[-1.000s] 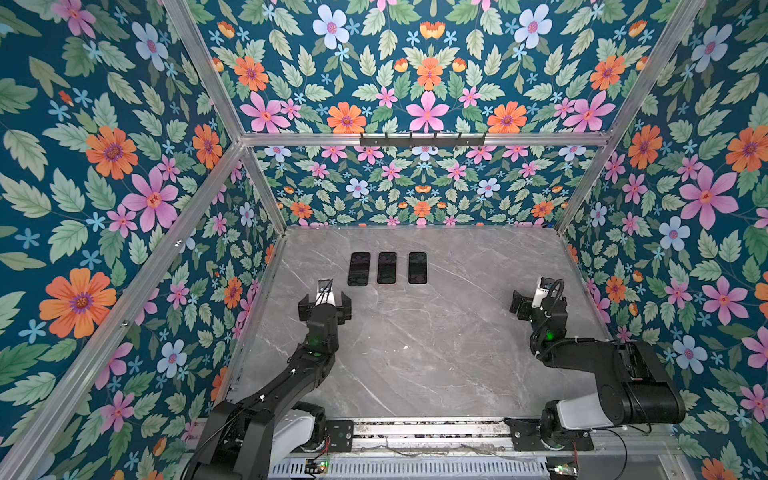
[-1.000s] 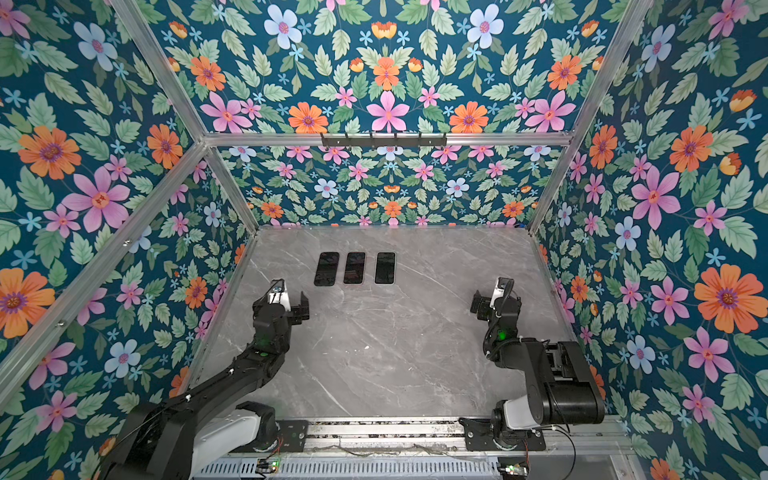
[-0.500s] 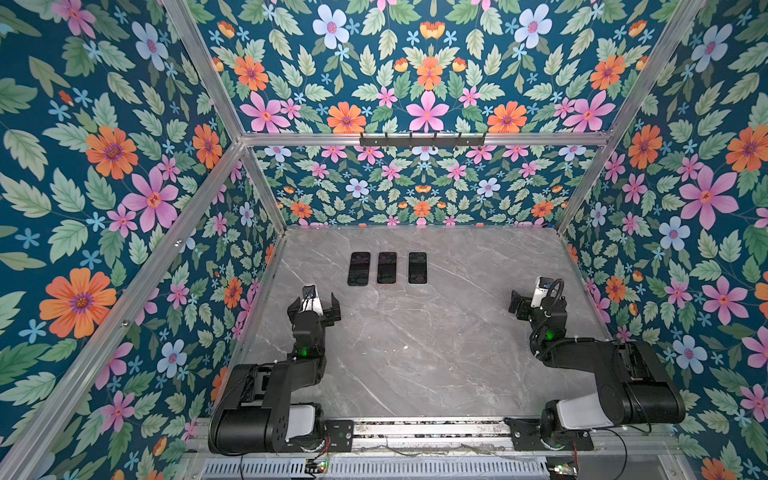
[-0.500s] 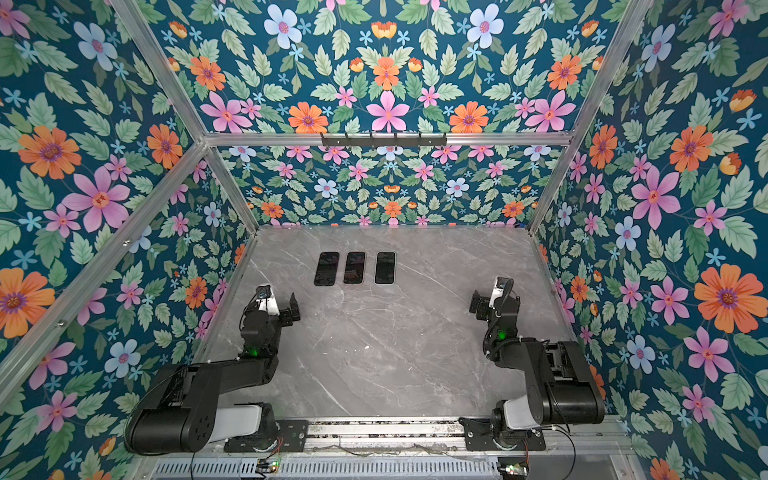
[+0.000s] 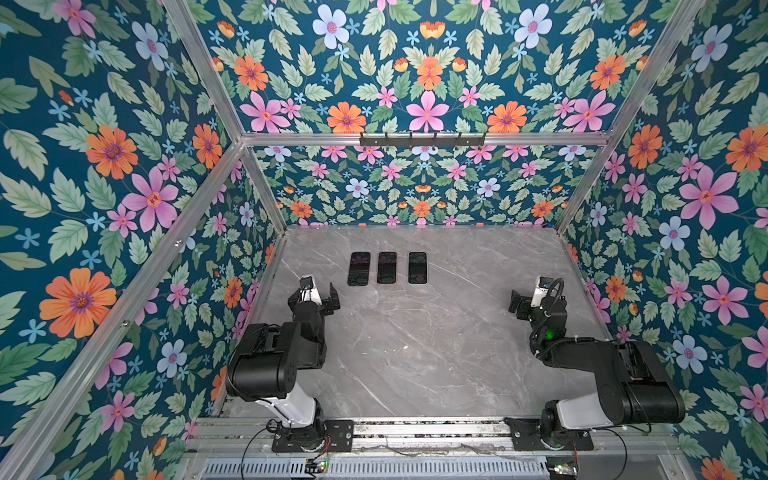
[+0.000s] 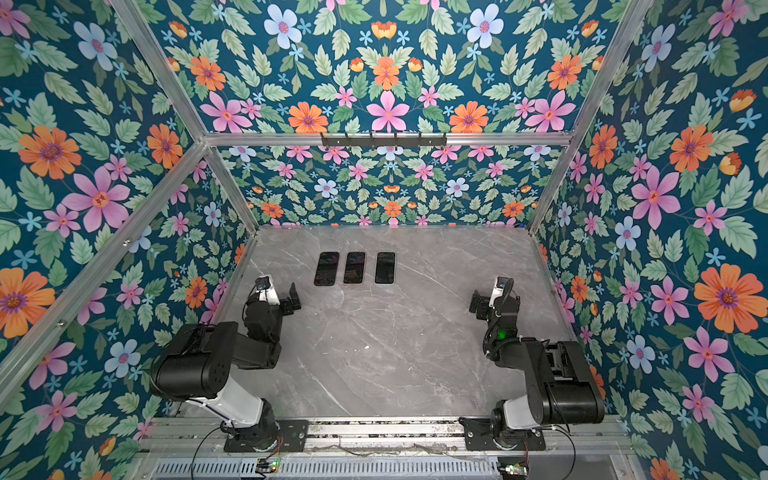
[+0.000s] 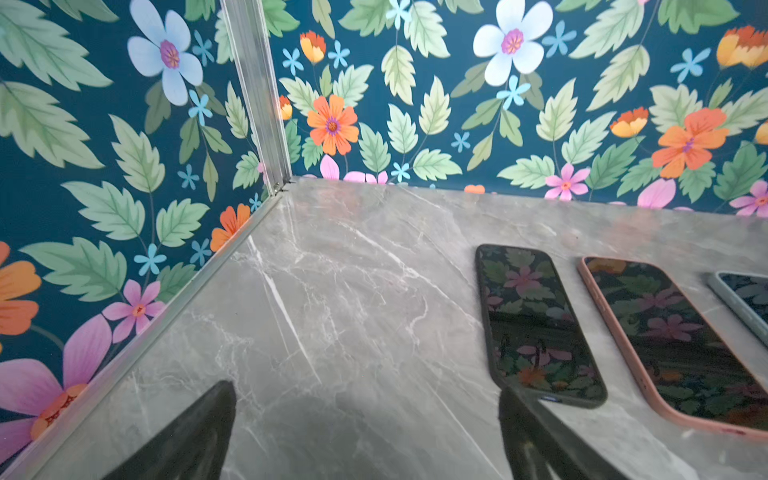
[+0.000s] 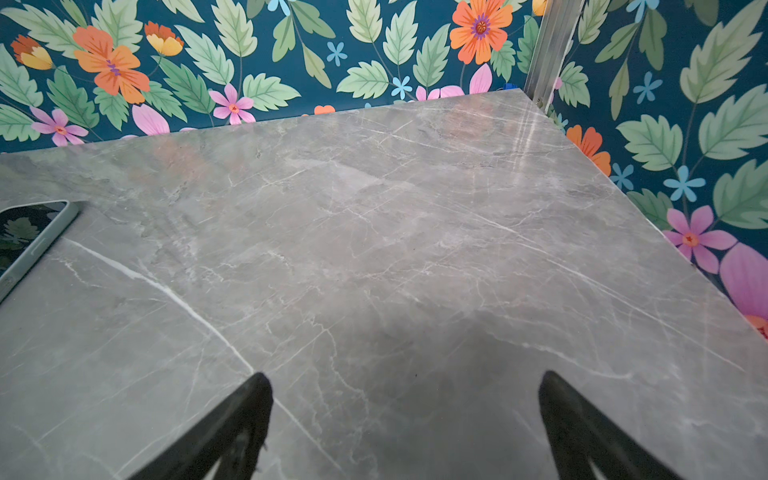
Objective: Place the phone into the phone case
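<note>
Three phones lie face up in a row at the back of the marble table (image 5: pixel 415 353). In the left wrist view the left phone (image 7: pixel 536 320) sits in a dark case, the middle phone (image 7: pixel 673 336) in a pink case and the right phone (image 7: pixel 748 299) in a pale blue-grey case. Both top views show the same row (image 5: pixel 387 268) (image 6: pixel 354 268). My left gripper (image 5: pixel 320 293) (image 7: pixel 365 390) is open and empty, just short of the dark-cased phone. My right gripper (image 5: pixel 528 297) (image 8: pixel 404 377) is open and empty over bare table, with the pale phone's corner (image 8: pixel 25 237) off to its side.
Floral walls with aluminium posts (image 5: pixel 266 187) close in the table on three sides. A black hook rail (image 5: pixel 422 140) sits on the crossbar partway up the back wall. Both arm bases (image 5: pixel 311 432) sit on a rail at the front edge.
The left arm has folded back over its base, while its gripper stays near the same spot by the left wall. The right arm and the phones have not moved.
</note>
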Controlling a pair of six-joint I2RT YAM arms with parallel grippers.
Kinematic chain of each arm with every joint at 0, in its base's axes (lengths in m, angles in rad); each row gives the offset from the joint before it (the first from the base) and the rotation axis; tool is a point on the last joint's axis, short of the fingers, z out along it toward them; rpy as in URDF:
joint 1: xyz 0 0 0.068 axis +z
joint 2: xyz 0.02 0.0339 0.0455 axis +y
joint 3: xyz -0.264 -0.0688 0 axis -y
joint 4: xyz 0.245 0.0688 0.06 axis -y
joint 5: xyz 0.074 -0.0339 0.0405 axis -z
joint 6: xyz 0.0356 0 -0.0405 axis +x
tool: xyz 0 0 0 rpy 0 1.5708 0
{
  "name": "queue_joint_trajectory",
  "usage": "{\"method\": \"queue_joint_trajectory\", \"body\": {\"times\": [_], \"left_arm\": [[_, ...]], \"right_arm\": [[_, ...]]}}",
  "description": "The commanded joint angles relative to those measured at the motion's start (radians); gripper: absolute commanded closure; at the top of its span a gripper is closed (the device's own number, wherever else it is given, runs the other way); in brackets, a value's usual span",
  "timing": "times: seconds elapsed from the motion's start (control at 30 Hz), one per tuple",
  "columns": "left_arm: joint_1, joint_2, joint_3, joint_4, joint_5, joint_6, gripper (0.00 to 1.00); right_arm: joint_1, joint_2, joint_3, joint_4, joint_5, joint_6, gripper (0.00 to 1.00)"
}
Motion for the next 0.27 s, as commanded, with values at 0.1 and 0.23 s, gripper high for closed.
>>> {"method": "queue_joint_trajectory", "body": {"times": [0.1, 0.23], "left_arm": [[0.001, 0.0, 0.005, -0.007, 0.0, 0.004, 0.0], [0.001, 0.001, 0.003, -0.004, -0.002, 0.005, 0.0]], "right_arm": [[-0.023, -0.001, 0.024, -0.035, -0.129, -0.023, 0.01], [-0.025, -0.002, 0.018, -0.026, -0.131, -0.021, 0.01]]}}
